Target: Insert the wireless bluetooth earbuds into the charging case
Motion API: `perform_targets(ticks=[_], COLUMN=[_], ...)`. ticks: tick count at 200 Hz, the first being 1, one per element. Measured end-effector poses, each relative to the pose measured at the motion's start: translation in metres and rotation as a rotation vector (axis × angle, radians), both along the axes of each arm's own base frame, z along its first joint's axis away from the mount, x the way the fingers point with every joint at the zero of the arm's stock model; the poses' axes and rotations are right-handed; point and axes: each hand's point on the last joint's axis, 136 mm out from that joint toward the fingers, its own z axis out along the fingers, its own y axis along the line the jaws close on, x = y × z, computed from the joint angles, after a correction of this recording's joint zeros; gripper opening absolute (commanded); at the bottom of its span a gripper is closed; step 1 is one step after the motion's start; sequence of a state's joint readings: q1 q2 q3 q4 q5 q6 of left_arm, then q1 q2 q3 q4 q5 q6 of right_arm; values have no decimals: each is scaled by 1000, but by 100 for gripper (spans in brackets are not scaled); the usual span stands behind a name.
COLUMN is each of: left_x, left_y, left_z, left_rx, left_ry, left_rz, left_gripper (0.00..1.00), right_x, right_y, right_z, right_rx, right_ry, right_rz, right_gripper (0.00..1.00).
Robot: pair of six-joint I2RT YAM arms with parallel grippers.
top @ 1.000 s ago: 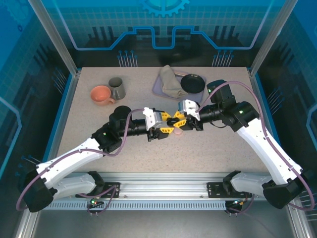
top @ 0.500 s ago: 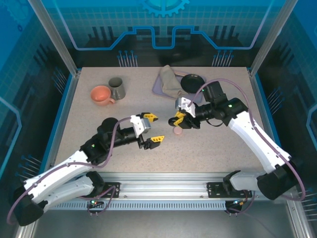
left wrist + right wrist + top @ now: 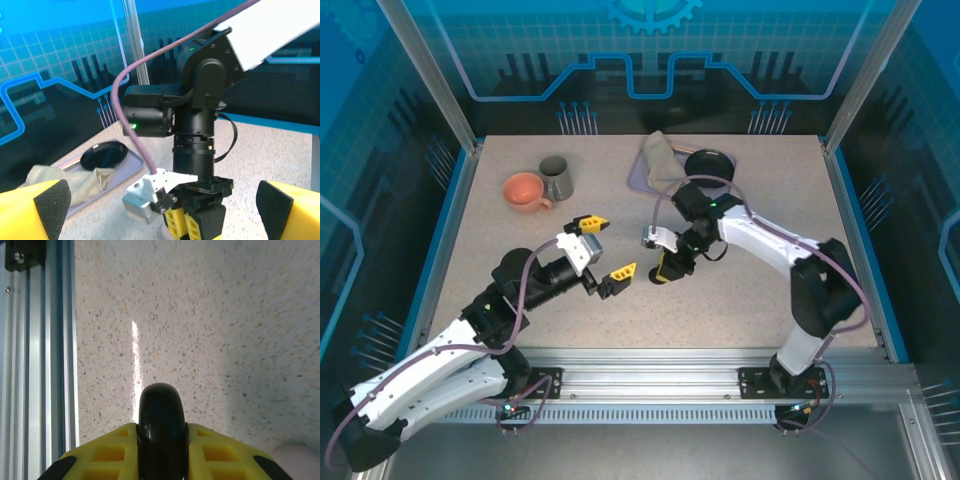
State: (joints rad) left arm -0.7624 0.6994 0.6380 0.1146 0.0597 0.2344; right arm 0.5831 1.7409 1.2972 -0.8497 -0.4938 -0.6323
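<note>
My right gripper [image 3: 663, 274] slants down at the table's middle, shut on a black round charging case [image 3: 161, 415] that it holds on edge just above the speckled surface. In the left wrist view its yellow fingers [image 3: 194, 226] hang right in front of me. A pale rounded case [image 3: 296, 460] lies blurred on the table beside them. My left gripper [image 3: 610, 246] hovers a little to the left of the right one, open wide, with nothing between its black pads [image 3: 49, 202]. The earbuds are out of view.
An orange cup [image 3: 525, 191] and a grey mug [image 3: 556, 178] stand at the back left. A lilac tray [image 3: 638, 178] at the back centre holds a beige cloth [image 3: 665, 165] and a black round dish [image 3: 708, 167]. An aluminium rail [image 3: 35, 365] edges the near side.
My left gripper let go, opened wide and pulled back to the left. The right gripper swung from level to pointing down and moved left and nearer, still gripping the black case.
</note>
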Motion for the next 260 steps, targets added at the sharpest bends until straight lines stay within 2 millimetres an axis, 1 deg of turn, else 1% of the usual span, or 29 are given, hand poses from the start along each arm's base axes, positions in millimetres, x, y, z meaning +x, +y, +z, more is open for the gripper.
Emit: perform_targets(ticks=[15, 32, 72, 102, 119, 145, 166, 216, 260], left_x=[1, 2, 2, 0, 0, 2, 4, 8, 9], left_y=[1, 4, 17, 25, 29, 32, 35, 40, 40], left_z=[-11, -24, -56, -82, -92, -95, -96, -98, -100], left_rx=[24, 46, 70, 87, 94, 91, 86, 95, 103], left_ry=[42, 99, 239, 328, 362, 378, 383, 380, 385], left_rz=[9, 25, 93, 139, 159, 183, 204, 242, 249], left_gripper=[99, 99, 99, 99, 99, 99, 99, 99, 99], right_x=[3, 7, 13, 11, 11, 13, 15, 17, 21], right_y=[3, 5, 8, 6, 6, 5, 6, 2, 4], right_z=[-15, -25, -42, -56, -61, -68, -71, -74, -74], right_rx=[-32, -53, -98, -142, -160, -190, -199, -228, -221], right_ry=[35, 57, 94, 127, 141, 151, 157, 132, 109], right_rz=[3, 4, 9, 15, 17, 21, 22, 30, 28], right_gripper=[19, 19, 19, 20, 21, 23, 28, 49, 57])
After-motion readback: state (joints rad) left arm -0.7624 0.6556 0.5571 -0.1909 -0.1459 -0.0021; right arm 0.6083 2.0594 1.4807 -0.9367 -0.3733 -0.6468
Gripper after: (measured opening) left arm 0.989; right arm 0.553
